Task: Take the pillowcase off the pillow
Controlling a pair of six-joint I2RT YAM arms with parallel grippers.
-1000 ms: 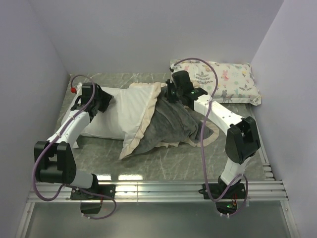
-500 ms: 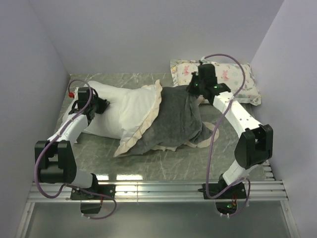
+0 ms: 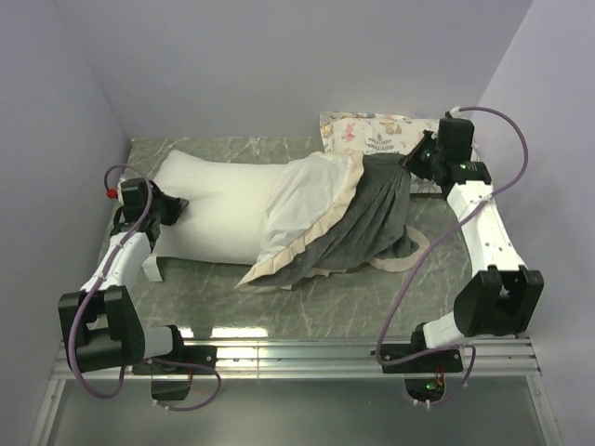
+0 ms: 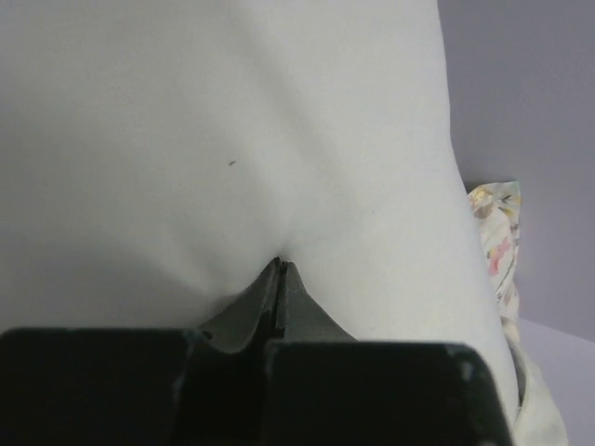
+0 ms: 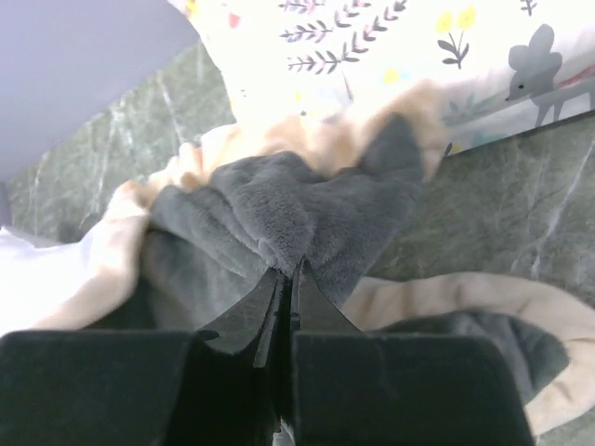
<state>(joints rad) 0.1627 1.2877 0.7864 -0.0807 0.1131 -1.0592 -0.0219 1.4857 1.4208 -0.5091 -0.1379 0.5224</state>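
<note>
The plain white pillow (image 3: 218,204) lies across the left half of the table, its right end still inside the pillowcase (image 3: 372,223). That cover is dark grey plush with a cream frill and is turned back partly inside out, white lining (image 3: 307,200) showing. My left gripper (image 3: 172,209) is shut on the pillow's left end; the wrist view shows its fingertips pinching white pillow (image 4: 232,139) fabric at the left gripper (image 4: 281,265). My right gripper (image 3: 416,160) is shut on the pillowcase's grey plush (image 5: 279,204) at the far right, the right gripper (image 5: 288,269) closed on a fold.
A small animal-and-plant print pillow (image 3: 372,130) lies at the back right, just behind the right gripper. Walls enclose the table on the left, back and right. A metal rail (image 3: 297,353) runs along the near edge by the arm bases.
The right gripper has pulled the pillowcase to the right and back, baring more of the pillow. The left gripper has shut on the pillow's left end and drawn back to the left.
</note>
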